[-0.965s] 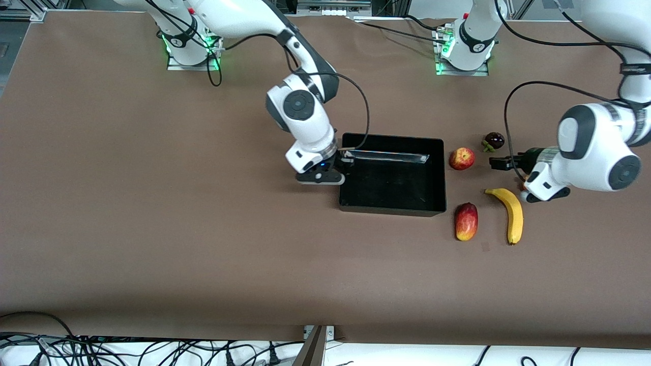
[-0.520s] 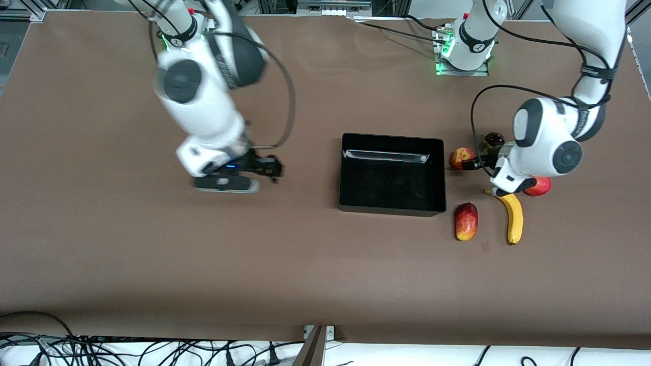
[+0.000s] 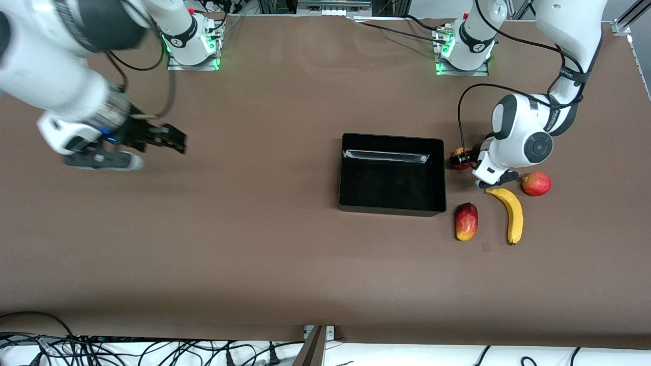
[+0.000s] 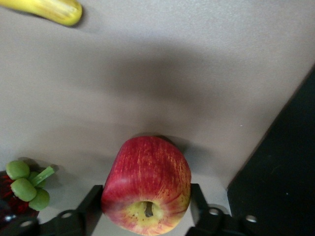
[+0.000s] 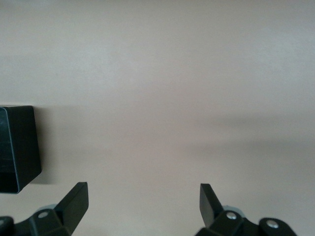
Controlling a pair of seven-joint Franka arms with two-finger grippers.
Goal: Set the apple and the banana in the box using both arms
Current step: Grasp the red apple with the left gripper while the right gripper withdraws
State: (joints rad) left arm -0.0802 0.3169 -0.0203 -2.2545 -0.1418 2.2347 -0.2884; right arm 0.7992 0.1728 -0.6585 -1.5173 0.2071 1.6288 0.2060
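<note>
The apple [image 4: 147, 187] rests on the table beside the box [image 3: 391, 138], at the box's end toward the left arm. My left gripper [image 3: 463, 161] is down around it. In the left wrist view its fingers [image 4: 94, 204] lie against both sides of the apple, which is mostly hidden in the front view [image 3: 457, 155]. The banana [image 3: 513, 216] lies on the table nearer the front camera than the apple; its tip shows in the left wrist view [image 4: 49, 9]. My right gripper [image 3: 173, 141] is open and empty over bare table toward the right arm's end.
A pinkish-red round fruit [image 3: 536, 183] lies beside the banana. An oblong red-yellow fruit [image 3: 466, 221] lies between the banana and the box. A dark fruit with green leaves [image 4: 22, 184] sits close by the apple. The box corner shows in the right wrist view [image 5: 17, 147].
My right arm swung from the box's edge away toward its own end of the table. My left gripper moved in to the apple and now has its fingers on both sides of it.
</note>
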